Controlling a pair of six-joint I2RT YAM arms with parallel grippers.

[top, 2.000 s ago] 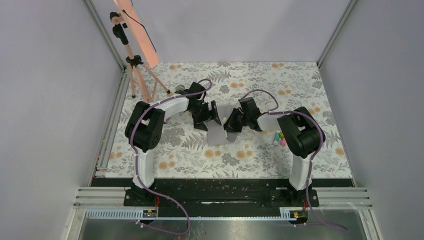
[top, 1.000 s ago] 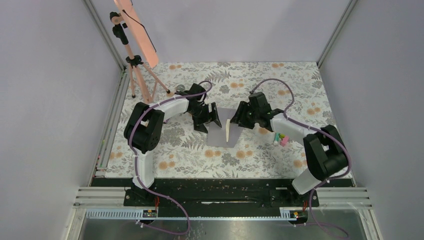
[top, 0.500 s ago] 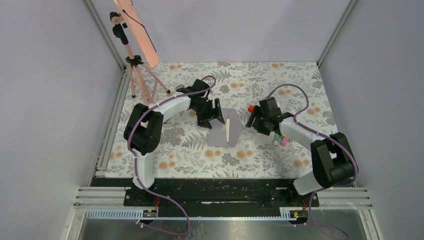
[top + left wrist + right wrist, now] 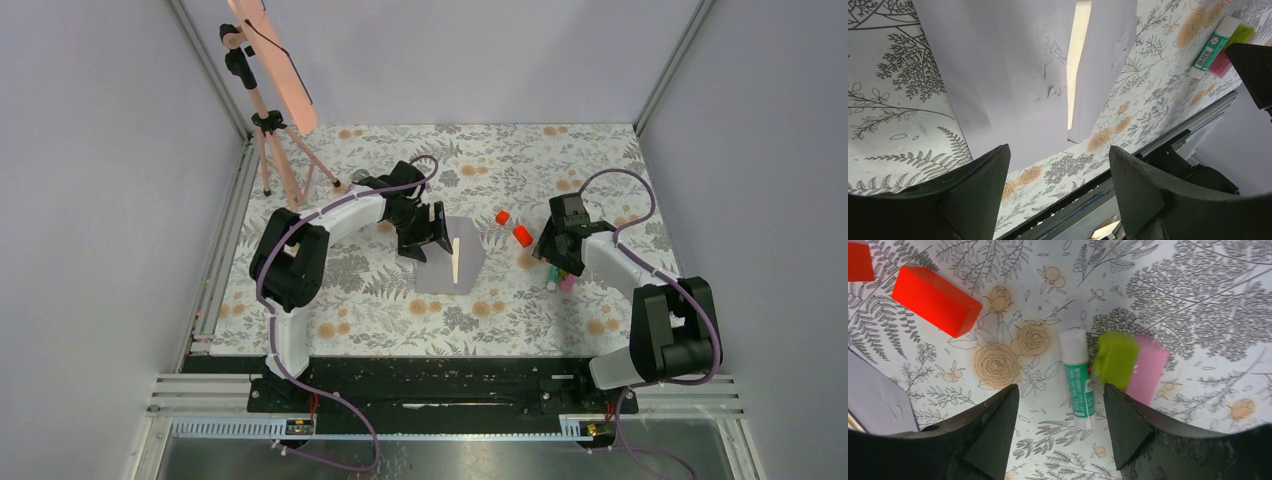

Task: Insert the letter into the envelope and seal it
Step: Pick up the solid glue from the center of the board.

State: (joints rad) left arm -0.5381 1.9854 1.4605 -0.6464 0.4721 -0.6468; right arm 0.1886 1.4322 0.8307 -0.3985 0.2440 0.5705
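In the overhead view, a tripod (image 4: 268,130) with a pink panel stands at the upper left on the floral table (image 4: 350,300). Right of it, the left gripper (image 4: 428,232) hangs over the upper left corner of the envelope (image 4: 440,270). Its jaws are spread wide with nothing between them. Whether a fingertip touches the paper cannot be told.

The envelope lies flat at the middle of the table. The letter (image 4: 455,262) shows only as a narrow cream strip running down the envelope right of centre, with grey paper on both sides of it.

In the left wrist view, the two dark fingers (image 4: 973,195) sit at the bottom corners, well apart. Between and above them lies the grey envelope (image 4: 1008,75). The cream strip of the letter (image 4: 1075,55) shows in the slit between the envelope's body and its flap (image 4: 1108,60).

Further right in the overhead view, two red blocks (image 4: 522,236) lie on the table beside the envelope. After them comes the right gripper (image 4: 553,252), low over a glue stick (image 4: 551,280) and a pink block (image 4: 568,283).

The right wrist view shows this gripper's fingers (image 4: 988,435) parted wide and empty. The glue stick (image 4: 1078,377) lies on the table in the gap, untouched. A green block (image 4: 1115,360) and the pink block (image 4: 1148,370) lie just right of it, and a red block (image 4: 935,300) lies at the upper left. A corner of the envelope (image 4: 875,400) shows at the lower left.
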